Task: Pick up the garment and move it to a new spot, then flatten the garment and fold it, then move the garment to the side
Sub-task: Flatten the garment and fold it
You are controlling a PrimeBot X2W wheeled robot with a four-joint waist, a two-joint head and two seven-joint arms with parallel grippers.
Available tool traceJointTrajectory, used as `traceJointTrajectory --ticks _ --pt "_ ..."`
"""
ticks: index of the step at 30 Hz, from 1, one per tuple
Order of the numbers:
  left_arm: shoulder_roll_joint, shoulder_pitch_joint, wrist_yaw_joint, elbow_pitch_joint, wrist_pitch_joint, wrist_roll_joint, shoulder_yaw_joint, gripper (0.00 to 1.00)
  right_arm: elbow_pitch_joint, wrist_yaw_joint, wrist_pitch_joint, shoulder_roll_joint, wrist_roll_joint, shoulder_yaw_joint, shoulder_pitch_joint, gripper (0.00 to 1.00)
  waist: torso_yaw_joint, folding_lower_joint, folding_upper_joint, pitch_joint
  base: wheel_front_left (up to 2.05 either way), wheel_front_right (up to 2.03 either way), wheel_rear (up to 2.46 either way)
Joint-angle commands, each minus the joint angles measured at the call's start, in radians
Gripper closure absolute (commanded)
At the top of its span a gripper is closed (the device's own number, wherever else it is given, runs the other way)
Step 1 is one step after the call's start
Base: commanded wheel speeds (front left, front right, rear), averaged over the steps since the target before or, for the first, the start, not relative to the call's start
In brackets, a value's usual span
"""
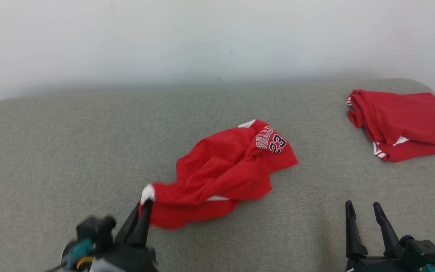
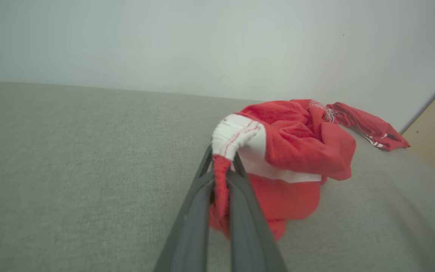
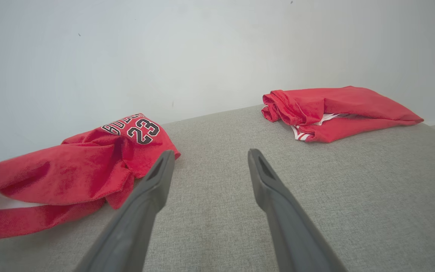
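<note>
The crumpled red 23 jersey (image 1: 225, 170) is clamped by its white-trimmed corner in the left claw (image 1: 146, 204), lying stretched forward-right from it. The right claw (image 1: 363, 206) is spread wide, empty.

Garment (image 3: 70, 173) partly beyond right wrist view's edge

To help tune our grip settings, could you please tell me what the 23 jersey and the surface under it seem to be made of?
Jersey: soft, matte red knit, probably polyester; it drapes in loose folds, with ribbed white trim. Surface: grey woven upholstery, matte; fine weave grain shows in the wrist views.
</note>
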State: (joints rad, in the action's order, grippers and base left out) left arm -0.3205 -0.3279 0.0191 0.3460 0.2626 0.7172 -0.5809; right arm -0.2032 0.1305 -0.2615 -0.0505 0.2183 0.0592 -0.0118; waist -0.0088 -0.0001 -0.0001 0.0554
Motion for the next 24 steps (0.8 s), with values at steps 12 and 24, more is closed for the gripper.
traceJointTrajectory --ticks 12,24 --pt "0.075 0.196 -0.043 0.059 0.003 -0.027 0.051 1.00 -0.007 0.001 -0.005 0.001 -0.020 -0.007 0.022 0.00 0.053 0.0001 0.0001 0.038 0.00 0.00 0.00" --pt "0.123 0.330 -0.056 -0.090 0.003 -0.164 0.174 0.00 -0.008 0.001 -0.005 0.000 -0.003 0.005 0.000 0.00 0.070 0.0001 0.0001 0.019 0.00 0.00 0.00"
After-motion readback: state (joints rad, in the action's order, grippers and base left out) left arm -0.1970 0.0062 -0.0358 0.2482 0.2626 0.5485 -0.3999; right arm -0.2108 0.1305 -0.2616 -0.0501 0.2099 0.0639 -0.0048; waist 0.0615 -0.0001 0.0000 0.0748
